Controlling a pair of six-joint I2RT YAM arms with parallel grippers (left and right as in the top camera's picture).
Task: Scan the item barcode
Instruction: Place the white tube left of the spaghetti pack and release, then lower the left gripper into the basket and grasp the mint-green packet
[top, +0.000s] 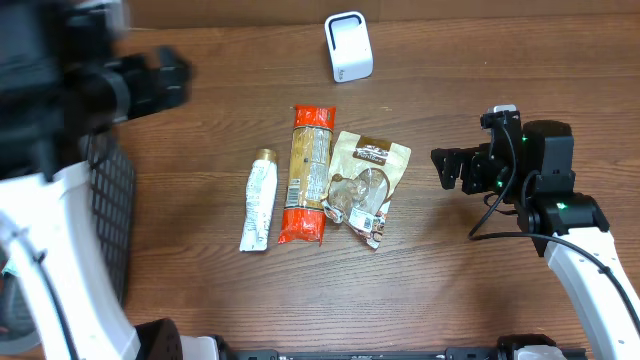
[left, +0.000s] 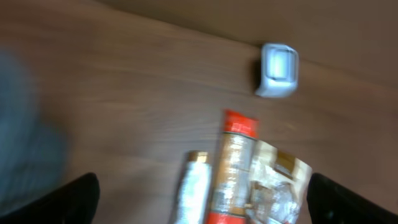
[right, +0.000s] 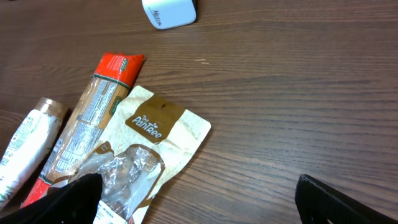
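Observation:
Three items lie side by side mid-table: a white tube (top: 260, 200), a long red-ended packet (top: 308, 173) and a beige pouch (top: 368, 185) with a clear window. The white scanner (top: 348, 47) stands at the back. My left gripper (top: 175, 80) hovers high at the far left, blurred and open, holding nothing. The left wrist view shows the tube (left: 194, 190), packet (left: 231, 168), pouch (left: 277, 183) and scanner (left: 278, 70) far below its open gripper (left: 202, 208). My right gripper (top: 443, 170) is open just right of the pouch (right: 146, 149), nothing between its fingers (right: 68, 199).
A black mesh basket (top: 112, 215) sits at the table's left edge under the left arm. In the right wrist view the packet (right: 93, 112), the tube (right: 28, 146) and the scanner (right: 169, 11) also show. Bare wood lies to the right of the pouch.

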